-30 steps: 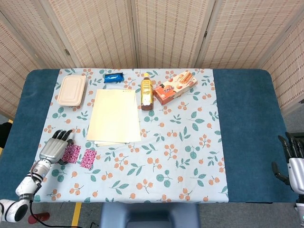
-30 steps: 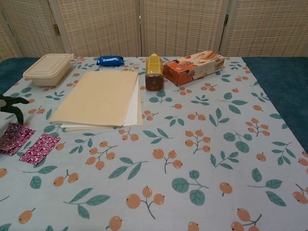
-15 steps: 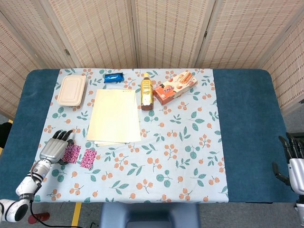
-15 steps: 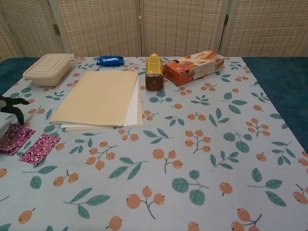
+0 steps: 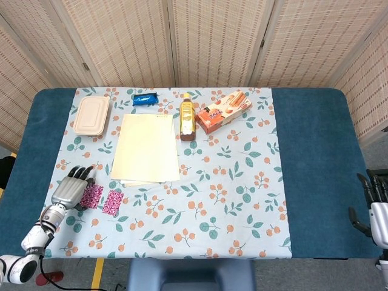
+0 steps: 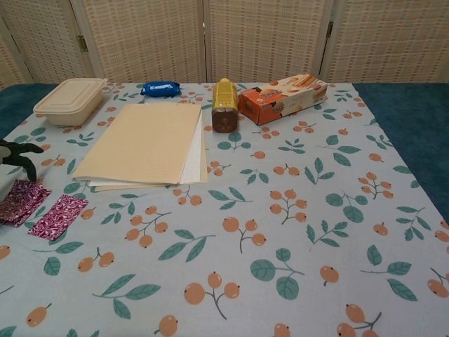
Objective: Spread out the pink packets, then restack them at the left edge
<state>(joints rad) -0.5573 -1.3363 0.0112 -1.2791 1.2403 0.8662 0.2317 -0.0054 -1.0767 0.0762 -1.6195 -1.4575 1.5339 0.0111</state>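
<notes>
Two thin, light, floppy pink packets [image 5: 102,198] flat on cloth, one touching the left hand [image 5: 70,189] with fingers spread and empty, other just beside; best pinched at an edge.

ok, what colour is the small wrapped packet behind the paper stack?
Blue, shiny wrapper; it shows best in the chest view, beside the beige lidded container.

Bright, even, diffuse light; soft shadows; sharp, glare-free frames
</notes>
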